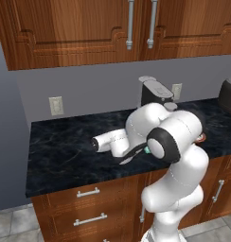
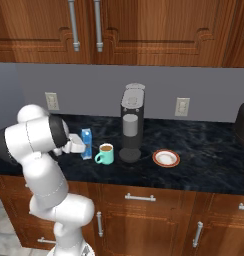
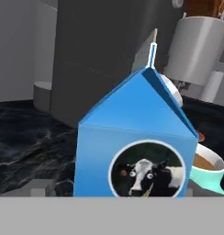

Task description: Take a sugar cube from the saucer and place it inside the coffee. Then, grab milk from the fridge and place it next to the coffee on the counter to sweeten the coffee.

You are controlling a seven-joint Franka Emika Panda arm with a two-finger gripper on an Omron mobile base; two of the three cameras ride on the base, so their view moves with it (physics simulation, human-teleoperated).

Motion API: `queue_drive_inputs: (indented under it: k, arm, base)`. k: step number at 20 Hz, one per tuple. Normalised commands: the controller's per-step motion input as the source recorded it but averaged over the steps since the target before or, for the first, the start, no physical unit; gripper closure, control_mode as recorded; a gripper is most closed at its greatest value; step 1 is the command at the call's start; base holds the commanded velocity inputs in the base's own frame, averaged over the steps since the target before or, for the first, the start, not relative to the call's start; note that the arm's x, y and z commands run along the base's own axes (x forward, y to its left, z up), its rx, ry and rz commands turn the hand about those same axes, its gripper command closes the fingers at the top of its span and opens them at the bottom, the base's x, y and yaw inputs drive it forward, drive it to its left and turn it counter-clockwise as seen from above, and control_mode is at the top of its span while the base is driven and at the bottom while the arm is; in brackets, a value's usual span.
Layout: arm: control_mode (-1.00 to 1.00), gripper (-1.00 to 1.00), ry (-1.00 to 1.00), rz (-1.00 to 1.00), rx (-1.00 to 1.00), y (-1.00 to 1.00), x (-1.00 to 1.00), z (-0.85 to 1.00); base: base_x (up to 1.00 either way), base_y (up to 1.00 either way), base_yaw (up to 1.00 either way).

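- Your gripper [image 2: 80, 146] sits low over the counter [image 2: 204, 170], right at the left side of the milk [image 2: 86, 143]. The right base view does not let you judge how wide the jaws stand, and in the hand view the fingertips are not clear, so you cannot tell whether the carton is gripped or let go.
- The milk stands upright on the counter, just to the left of the coffee [image 2: 105, 154], the two close together but not clearly touching.
- In the hand view the blue carton's face with its round cow picture is right in front of you, and the teal mug's white rim with brown liquid peeks out at its right.
- The dark coffee machine [image 2: 131, 123] rises just to the right of the mug and behind it, close enough to crowd that side.
- The saucer [image 2: 166, 158] lies further right, past the machine's base, well apart from the mug. You cannot make out a sugar cube on it.
- In the left base view your own arm covers the mug and carton; only a sliver of teal shows beside the elbow.
- A dark rounded appliance [image 2: 242, 122] stands at the counter's far right edge.
- Wall outlets [image 2: 52, 101] sit behind the counter, and upper cabinets [image 2: 144, 30] hang above.
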Motion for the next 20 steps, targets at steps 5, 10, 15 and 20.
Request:
queue_drive_inputs:
  k: [5,10,15,20]
  arm:
    - [-1.00,-1.00,-0.07,0.00,0.01,-0.02,-0.05,0.00]
    - [-1.00,-1.00,-0.05,0.00,0.00,0.00,0.00,0.00]
    - [-1.00,-1.00,-0.05,-0.02,0.00,0.00,0.00,0.05]
    - [-1.00,-1.00,-0.09,-0.03,0.00,0.00,0.00,0.19]
  base:
    - [0.00,0.00,0.00]
    - [0.00,0.00,0.00]
    - [0.00,0.00,0.00]
    - [0.00,0.00,0.00]
